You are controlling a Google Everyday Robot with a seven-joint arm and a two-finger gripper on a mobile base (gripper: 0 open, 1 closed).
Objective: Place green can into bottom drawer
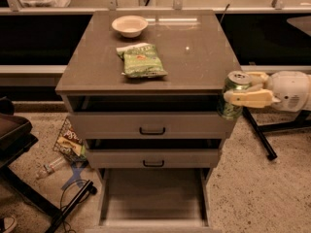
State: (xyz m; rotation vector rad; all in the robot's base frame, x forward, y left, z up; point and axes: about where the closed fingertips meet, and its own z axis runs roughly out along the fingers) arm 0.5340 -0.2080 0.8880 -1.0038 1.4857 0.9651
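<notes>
The green can has a mottled green label and a silver top. It hangs upright in the air at the cabinet's right front corner, beside the top drawer. My gripper reaches in from the right and is shut on the can, one pale finger across its front. The bottom drawer is pulled out at the foot of the cabinet, its plain grey floor bare. It lies well below and to the left of the can.
A green chip bag and a white bowl lie on the cabinet top. The two upper drawers are slightly open. Litter and a bottle lie on the floor at left. A black stand leg slants at right.
</notes>
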